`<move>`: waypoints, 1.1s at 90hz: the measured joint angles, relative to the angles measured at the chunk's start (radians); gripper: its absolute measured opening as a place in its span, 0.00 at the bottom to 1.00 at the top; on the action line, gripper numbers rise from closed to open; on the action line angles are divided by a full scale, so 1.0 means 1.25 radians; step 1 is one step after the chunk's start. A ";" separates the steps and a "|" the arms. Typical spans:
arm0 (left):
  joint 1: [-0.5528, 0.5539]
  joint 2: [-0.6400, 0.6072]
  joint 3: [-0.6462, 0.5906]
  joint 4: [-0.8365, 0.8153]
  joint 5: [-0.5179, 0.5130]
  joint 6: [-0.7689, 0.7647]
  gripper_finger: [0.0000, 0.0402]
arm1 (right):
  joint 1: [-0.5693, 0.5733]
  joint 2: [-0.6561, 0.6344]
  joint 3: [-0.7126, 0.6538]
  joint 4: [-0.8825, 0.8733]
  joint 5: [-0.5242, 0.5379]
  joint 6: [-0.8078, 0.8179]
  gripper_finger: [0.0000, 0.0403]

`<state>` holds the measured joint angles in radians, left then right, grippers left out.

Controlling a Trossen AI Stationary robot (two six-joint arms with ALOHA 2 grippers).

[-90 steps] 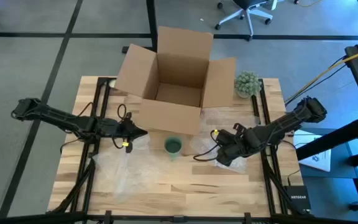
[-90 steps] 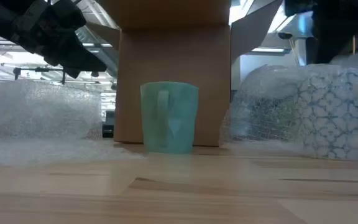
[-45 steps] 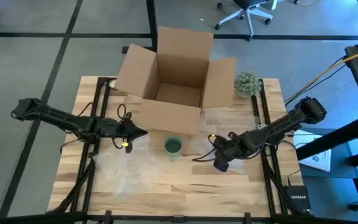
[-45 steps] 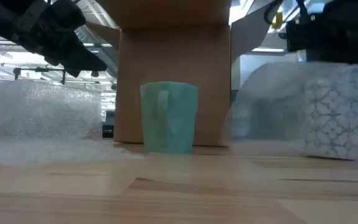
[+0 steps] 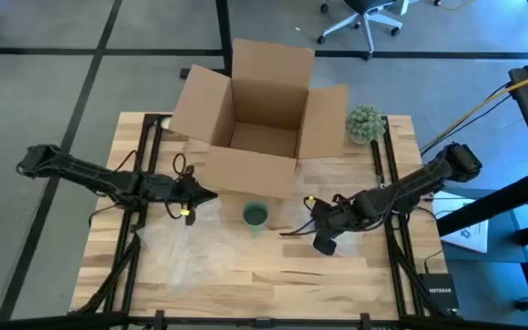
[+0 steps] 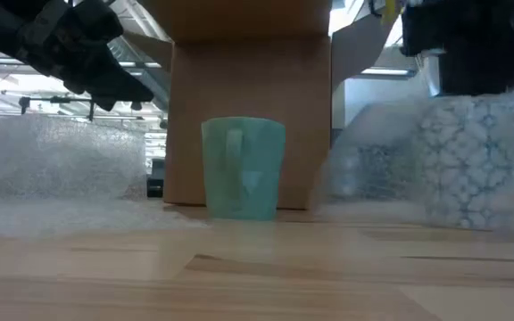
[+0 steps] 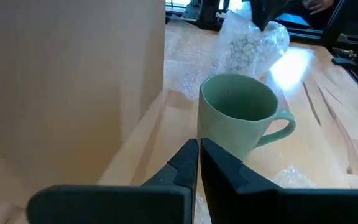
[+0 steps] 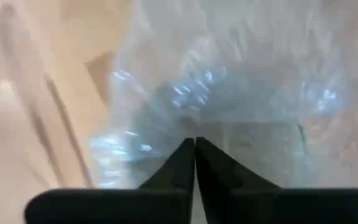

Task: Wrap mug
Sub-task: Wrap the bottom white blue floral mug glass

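The green mug (image 5: 256, 215) stands upright and bare on the table (image 5: 273, 275), just in front of the open cardboard box (image 5: 255, 115) — unwrapped, probably waiting its turn. The right gripper (image 5: 324, 240) has its fingers pinched together on a bubble wrap bundle (image 6: 458, 160), apparently to hold it closed; blue pattern shows through, its contents unclear. The left gripper (image 5: 204, 194) hovers beside the mug, jaws closed on nothing, over a loose bubble wrap sheet (image 5: 177, 247).

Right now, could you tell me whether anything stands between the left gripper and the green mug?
Nothing visible does. The left gripper, jaws shut, points at the green mug across bare table, with the cardboard box off to one side.
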<state>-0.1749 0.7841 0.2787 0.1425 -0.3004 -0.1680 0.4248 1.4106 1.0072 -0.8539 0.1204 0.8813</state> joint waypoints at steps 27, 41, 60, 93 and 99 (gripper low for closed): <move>0.000 0.000 0.000 0.000 0.000 0.000 0.00 | -0.003 -0.005 0.152 -0.202 0.203 -0.020 0.00; 0.000 0.000 0.000 -0.001 0.000 -0.005 0.00 | -0.048 0.011 0.123 -0.133 0.231 -0.047 0.00; 0.000 0.000 0.000 -0.004 0.000 -0.010 0.00 | -0.051 0.027 0.041 -0.045 0.087 -0.054 0.00; 0.000 0.000 0.000 -0.001 0.000 0.009 0.00 | -0.025 0.052 -0.016 0.032 0.044 -0.027 0.00; 0.000 0.000 0.000 -0.002 0.000 0.009 0.00 | -0.033 0.063 -0.047 0.075 0.028 -0.024 0.00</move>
<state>-0.1753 0.7841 0.2790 0.1395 -0.3008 -0.1566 0.3840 1.4898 0.9487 -0.7603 0.1547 0.8512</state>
